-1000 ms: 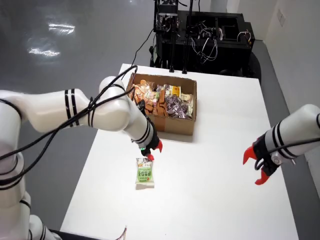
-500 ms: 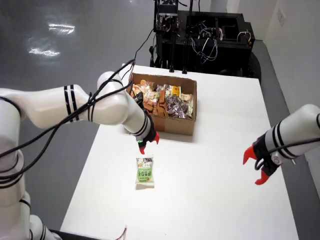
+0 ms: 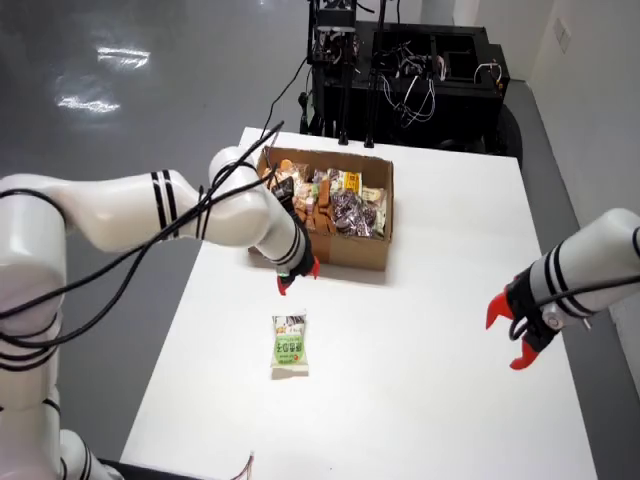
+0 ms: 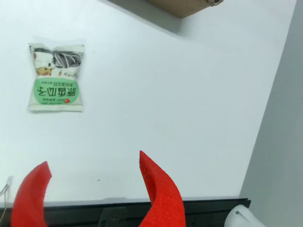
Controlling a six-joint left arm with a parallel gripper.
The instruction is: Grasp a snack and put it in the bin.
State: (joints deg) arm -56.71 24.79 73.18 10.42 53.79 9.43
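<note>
A green and white snack packet (image 3: 288, 347) lies flat on the white table (image 3: 420, 400); the close view shows the same packet (image 4: 56, 78) at upper left. The bin is an open cardboard box (image 3: 330, 215) full of snacks, and its corner (image 4: 187, 5) peeks in at the top of the close view. My gripper (image 3: 298, 276) hangs open and empty in front of the box's near wall, a little above and beyond the packet. In the close view, two red fingertips (image 4: 158, 189) stand well apart with nothing between them.
A second white arm's red-fingered gripper (image 3: 515, 335) hovers near the table's right edge. Black equipment racks with cables (image 3: 400, 70) stand behind the table. Dark cables trail along my arm (image 3: 200, 210). Grey floor (image 4: 279, 142) shows past the table edge.
My gripper has drawn back from the packet's top edge toward the box front, still open. The packet lies where it was, and the second arm has not moved.
</note>
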